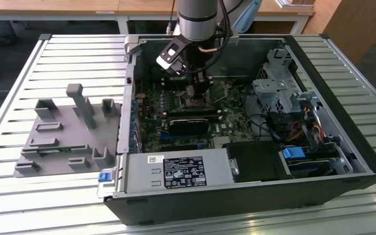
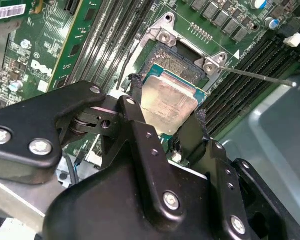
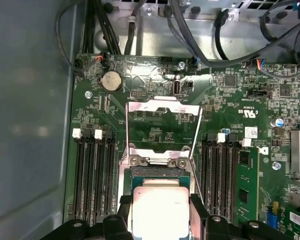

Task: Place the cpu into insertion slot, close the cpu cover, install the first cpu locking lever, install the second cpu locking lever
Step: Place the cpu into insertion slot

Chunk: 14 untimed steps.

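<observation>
We're over the open computer case (image 1: 240,200), which lies on the slatted tabletop (image 1: 77,54) toward its edge on the exterior view's right. A grey fixture (image 1: 64,137) sits near the opposite edge, on the exterior view's left. The arm (image 1: 198,19) reaches straight down into the case above the green circuit board (image 3: 230,100). Now the close look: the jaws are clamped on the cpu (image 3: 160,210), with one black finger (image 3: 124,215) pressed to each of two opposite edges and the silvery-grey top facing up. In the second wrist view the cpu (image 2: 167,102) hangs partly over the insertion slot (image 2: 176,54). It covers the part of the slot nearer the jaws, and the dark centre of the far part is exposed. Whether the chip touches the socket, I can't tell. The cpu cover (image 3: 162,106) is swung open and stands clear on the far side of the slot, with green board showing through its window. One thin locking lever (image 3: 195,145) is unlatched and runs past the side of the socket. Long black memory slots (image 3: 90,170) flank the socket on both sides. In the exterior view, the boxy power supply (image 1: 175,174) fills the case's near corner.
</observation>
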### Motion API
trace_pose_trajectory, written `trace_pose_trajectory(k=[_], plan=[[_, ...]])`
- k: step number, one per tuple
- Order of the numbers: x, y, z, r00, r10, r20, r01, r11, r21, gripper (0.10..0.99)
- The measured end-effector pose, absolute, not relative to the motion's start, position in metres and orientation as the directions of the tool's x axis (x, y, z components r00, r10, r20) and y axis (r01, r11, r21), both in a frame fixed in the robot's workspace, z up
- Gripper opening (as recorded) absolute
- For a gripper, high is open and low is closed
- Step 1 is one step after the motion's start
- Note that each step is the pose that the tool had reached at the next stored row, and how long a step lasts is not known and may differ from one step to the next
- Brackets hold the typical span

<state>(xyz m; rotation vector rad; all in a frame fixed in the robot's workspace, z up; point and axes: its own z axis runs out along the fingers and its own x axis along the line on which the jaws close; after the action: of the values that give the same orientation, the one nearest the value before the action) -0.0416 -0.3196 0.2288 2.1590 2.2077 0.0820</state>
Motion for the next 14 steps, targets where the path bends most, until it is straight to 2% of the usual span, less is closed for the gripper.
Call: trace_pose_trajectory(k=[14], plan=[[-0.042,-0.319,0.215,-0.022,1.0,0.0,0.997,0.022,0.073,0.537]])
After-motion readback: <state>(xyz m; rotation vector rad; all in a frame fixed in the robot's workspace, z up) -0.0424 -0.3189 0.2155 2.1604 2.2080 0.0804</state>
